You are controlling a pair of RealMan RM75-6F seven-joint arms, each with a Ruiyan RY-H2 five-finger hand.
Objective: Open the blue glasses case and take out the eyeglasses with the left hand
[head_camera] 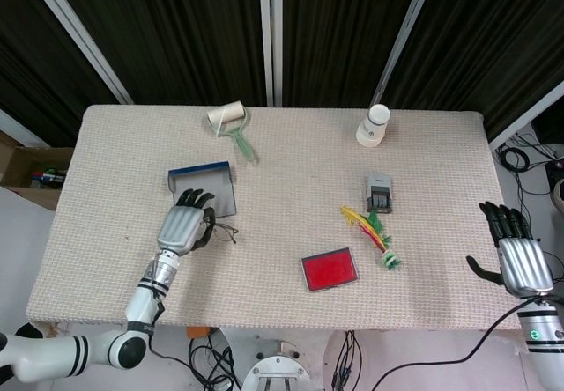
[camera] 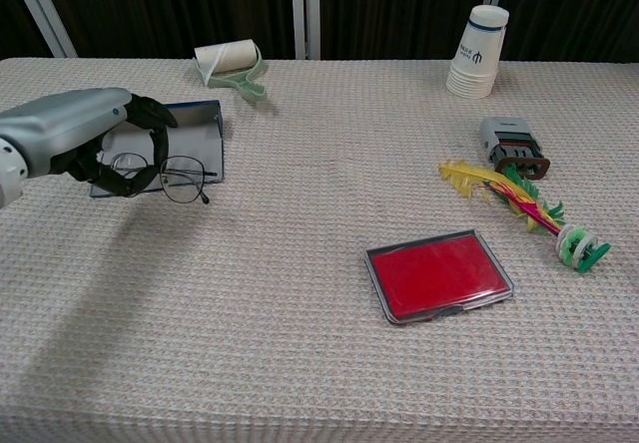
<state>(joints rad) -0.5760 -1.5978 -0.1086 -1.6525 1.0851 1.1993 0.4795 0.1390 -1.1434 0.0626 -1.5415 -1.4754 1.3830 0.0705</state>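
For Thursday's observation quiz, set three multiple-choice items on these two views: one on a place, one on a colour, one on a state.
1. Where does the paper cup stack stand?
A. Far right part of the table
B. Near left corner
C. On the red case

2. What colour is the flat closed case near the table's front?
A. Blue
B. Red
C. Green

3. What is the left hand doing?
A. Resting empty on the table
B. Pressing the lint roller
C. Holding the eyeglasses

Answers: 1 A, it stands near the far edge, right of centre. 2 B, its lid is red. 3 C, the fingers close around the frame beside the open blue glasses case.
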